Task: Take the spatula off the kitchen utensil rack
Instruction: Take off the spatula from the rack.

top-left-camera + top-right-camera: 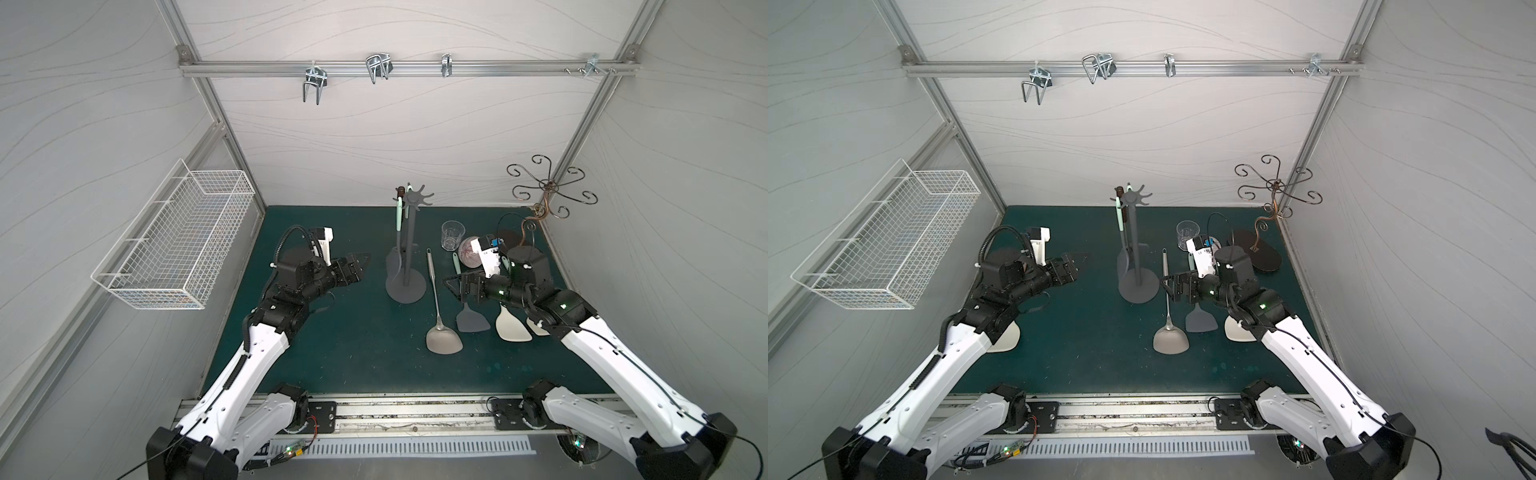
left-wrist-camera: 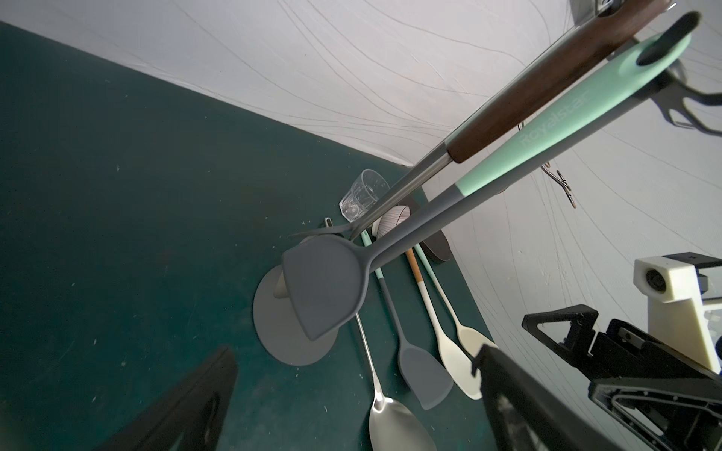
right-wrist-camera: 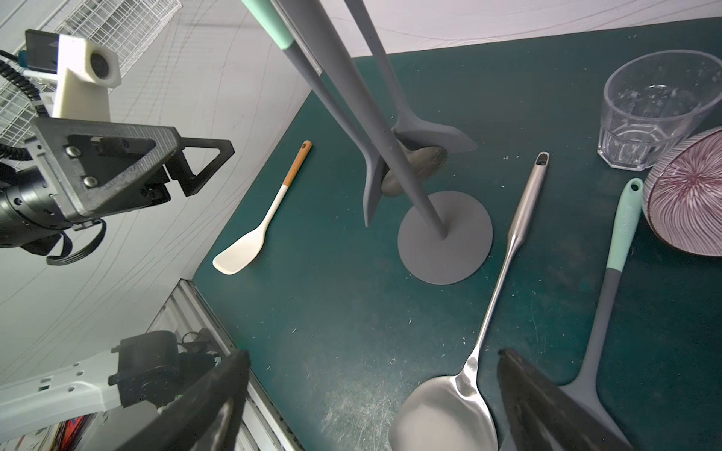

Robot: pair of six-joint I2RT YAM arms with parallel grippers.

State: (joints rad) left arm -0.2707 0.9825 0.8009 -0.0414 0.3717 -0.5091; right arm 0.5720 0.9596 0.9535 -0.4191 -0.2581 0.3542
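Both spread and empty, left tool (image 1: 362, 262) and right tool (image 1: 451, 286) are flanking the kitchen utensil rack (image 1: 409, 253). The spatula (image 1: 399, 218) is hanging nearer the left tool, and a steel turner (image 1: 434, 291) is lying before the right tool.

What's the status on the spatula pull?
Both jaws open, empty: left gripper, right gripper, either side of the kitchen utensil rack. Mint-handled spatula hangs on its prong, untouched. Beside it, wood-handled utensil hangs close.

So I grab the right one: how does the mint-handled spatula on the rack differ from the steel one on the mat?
The mint-handled spatula hangs upright from the rack; the steel spatula lies flat on the mat. The mint-handled spatula's blade is matte grey; the steel spatula is shiny metal throughout. Both have long handles and flat blades.
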